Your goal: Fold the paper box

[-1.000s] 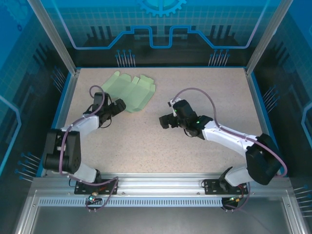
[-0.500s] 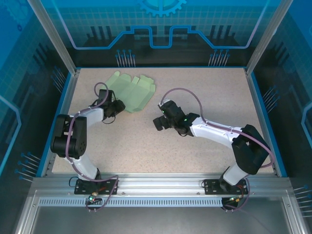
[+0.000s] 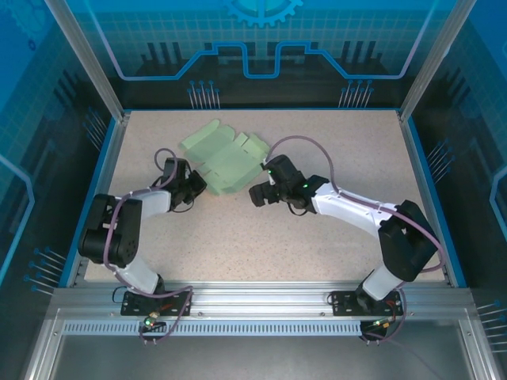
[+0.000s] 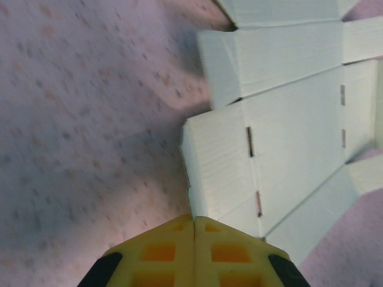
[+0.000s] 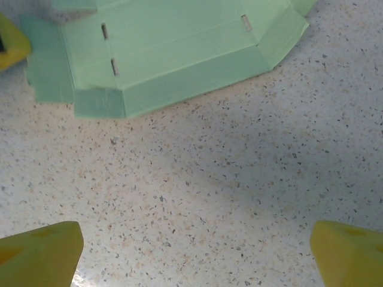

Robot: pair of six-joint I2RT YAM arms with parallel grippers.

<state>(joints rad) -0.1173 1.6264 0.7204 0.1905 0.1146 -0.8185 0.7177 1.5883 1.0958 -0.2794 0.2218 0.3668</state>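
Left fingers [image 4: 161, 254] pinch flat paper box [image 3: 226, 158] edge; right fingers [image 5: 42, 246] spread nearby

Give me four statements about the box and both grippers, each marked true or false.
The paper box lies flat and unfolded on the table. True.
The left gripper is wide open. False: it is shut, at the sheet's near corner.
The right gripper is open and holds nothing. True.
The right gripper sits on the sheet. False: it is over bare table, just short of the sheet.
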